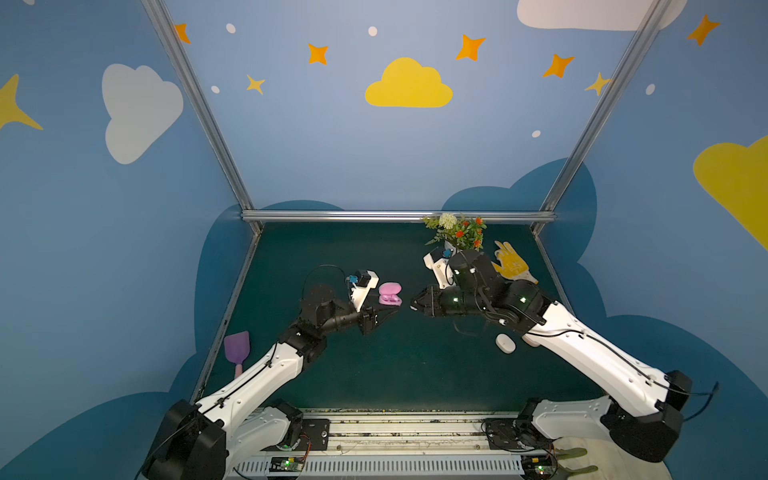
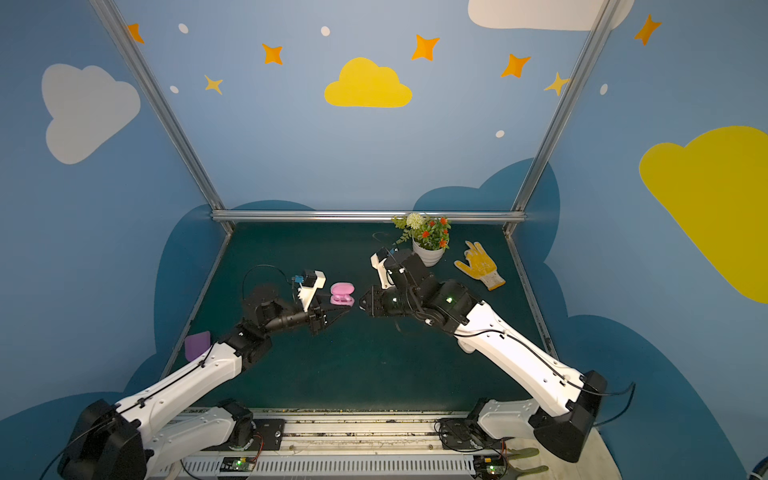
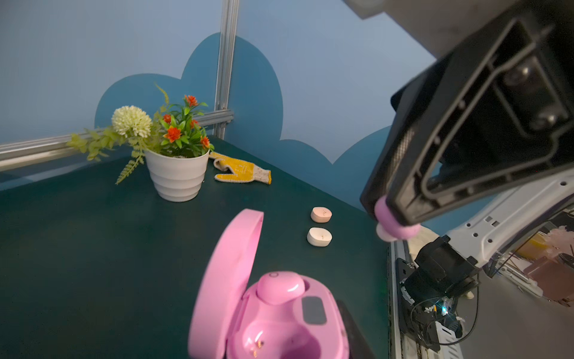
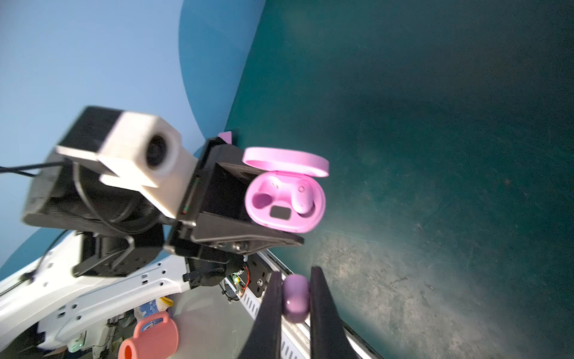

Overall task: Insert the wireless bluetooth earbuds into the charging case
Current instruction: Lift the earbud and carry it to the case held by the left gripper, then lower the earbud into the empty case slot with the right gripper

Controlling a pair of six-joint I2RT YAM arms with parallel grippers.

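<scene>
Closest to me, the 2 arms reach in from the front rail and nearly meet over the middle of the desk (image 1: 374,374). A purple spatula (image 1: 237,347) lies at the front left edge. A closed white case (image 1: 505,343) sits beside the right arm (image 1: 582,336), with a peach case (image 3: 321,214) just next to it.

The right arm's jaws are clamped on 1 lilac earbud (image 4: 296,297), pinched at the very tips, its long axis seemingly running along the jaws. The left arm (image 1: 266,370) has its jaws closed on the pink charging case (image 4: 285,199), whose lid is swung open on the far side. Tip faces tip, near but apart, with the case just ahead of the bud and a touch farther back.

The case's long axis runs across the desk, roughly in line with both arms. 1 pink earbud (image 3: 279,287) is seated in the end nearer the right arm, and the empty well (image 4: 261,200) is at the end nearer the left wrist. So I reckon the lilac bud must travel over the seated one to reach its socket.

Farther back lie a yellow glove (image 1: 513,264) and a potted plant (image 2: 428,253).
</scene>
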